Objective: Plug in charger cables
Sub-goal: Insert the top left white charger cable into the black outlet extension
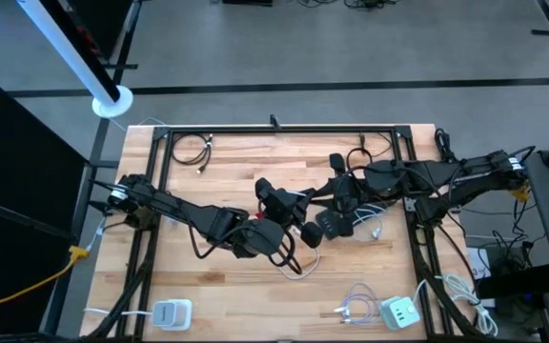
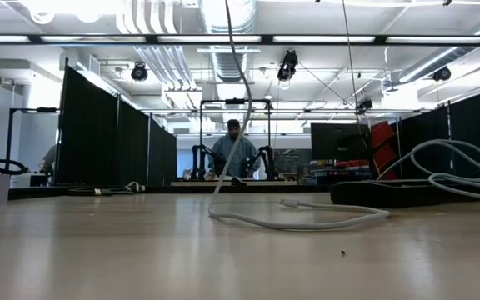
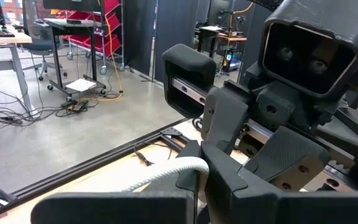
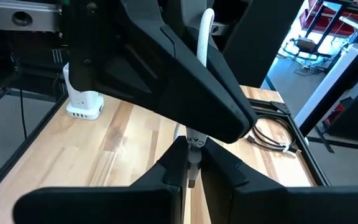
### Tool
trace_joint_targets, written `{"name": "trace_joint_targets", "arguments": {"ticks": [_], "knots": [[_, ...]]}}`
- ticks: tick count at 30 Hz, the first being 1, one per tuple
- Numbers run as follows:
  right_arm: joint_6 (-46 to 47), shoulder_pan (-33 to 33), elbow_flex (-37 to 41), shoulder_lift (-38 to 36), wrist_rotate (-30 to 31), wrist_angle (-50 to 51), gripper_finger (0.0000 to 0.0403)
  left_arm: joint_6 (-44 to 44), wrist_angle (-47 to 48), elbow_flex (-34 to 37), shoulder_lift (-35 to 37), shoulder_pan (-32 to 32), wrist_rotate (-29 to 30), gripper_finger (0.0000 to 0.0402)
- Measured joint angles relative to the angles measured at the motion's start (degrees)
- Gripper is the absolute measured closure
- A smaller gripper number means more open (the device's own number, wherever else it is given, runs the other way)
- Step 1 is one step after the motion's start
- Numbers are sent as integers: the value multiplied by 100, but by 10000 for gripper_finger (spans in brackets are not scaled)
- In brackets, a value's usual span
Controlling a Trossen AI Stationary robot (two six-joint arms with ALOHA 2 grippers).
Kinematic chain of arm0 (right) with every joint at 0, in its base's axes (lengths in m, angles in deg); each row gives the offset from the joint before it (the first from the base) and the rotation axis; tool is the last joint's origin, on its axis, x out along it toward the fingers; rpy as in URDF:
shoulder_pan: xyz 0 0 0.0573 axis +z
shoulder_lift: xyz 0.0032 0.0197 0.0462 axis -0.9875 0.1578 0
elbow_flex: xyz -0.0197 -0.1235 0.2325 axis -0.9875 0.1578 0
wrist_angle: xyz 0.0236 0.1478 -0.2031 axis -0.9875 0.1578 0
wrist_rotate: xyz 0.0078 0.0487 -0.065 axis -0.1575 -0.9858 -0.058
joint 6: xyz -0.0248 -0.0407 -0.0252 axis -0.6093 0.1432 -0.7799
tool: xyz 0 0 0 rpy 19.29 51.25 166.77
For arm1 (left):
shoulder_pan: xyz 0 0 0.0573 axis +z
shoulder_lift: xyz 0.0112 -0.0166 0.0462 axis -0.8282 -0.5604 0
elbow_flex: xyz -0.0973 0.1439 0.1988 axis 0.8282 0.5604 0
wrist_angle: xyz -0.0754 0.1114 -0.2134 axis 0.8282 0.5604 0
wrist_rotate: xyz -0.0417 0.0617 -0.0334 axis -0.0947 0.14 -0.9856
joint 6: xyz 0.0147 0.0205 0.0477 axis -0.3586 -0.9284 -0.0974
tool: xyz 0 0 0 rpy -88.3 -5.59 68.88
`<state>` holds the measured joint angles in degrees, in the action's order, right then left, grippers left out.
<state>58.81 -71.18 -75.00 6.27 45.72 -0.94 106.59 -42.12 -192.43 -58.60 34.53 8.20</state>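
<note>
Judging by how things lie, the job looks barely begun: both arms meet mid-table, the left gripper (image 1: 276, 198) clenched on a white charger cable (image 3: 166, 173) and the right gripper (image 4: 191, 168) pinched on its plug end, with nothing visibly plugged in yet. Counting from above, I make out two white charger blocks, one (image 1: 172, 312) at the near left and one (image 1: 398, 312) at the near right, a black cable coil (image 1: 191, 149) at the far left, and another white cable (image 1: 353, 305) beside the right block.
</note>
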Motion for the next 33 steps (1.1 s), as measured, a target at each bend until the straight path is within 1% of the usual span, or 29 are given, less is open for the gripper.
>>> {"name": "trace_joint_targets", "arguments": {"ticks": [5,8,10,13,15,17,21,25,29,33], "knots": [[-49,0,0,0,0,-27,361,0,24,0,0,0,-1,401],[-70,2,0,0,0,-28,359,0,26,0,0,-1,-1,401],[-72,0,0,0,0,-26,365,0,26,0,0,-1,-1,401],[-110,0,0,0,0,-13,390,0,28,0,0,-2,-3,401],[-154,0,0,-2,0,1,391,-1,28,0,0,0,-22,401],[-130,0,0,-3,-10,18,391,-79,37,0,0,0,-151,401],[-192,2,0,-41,-185,67,391,-136,22,0,0,0,-630,401],[-379,-40,6,-150,-289,117,391,-133,-7,0,3,-5,-941,385],[-354,-244,74,-286,-678,154,391,-136,-11,0,4,-23,-1082,358],[-347,-473,346,-487,-984,100,391,-133,9,0,4,-60,-1168,332]]}}
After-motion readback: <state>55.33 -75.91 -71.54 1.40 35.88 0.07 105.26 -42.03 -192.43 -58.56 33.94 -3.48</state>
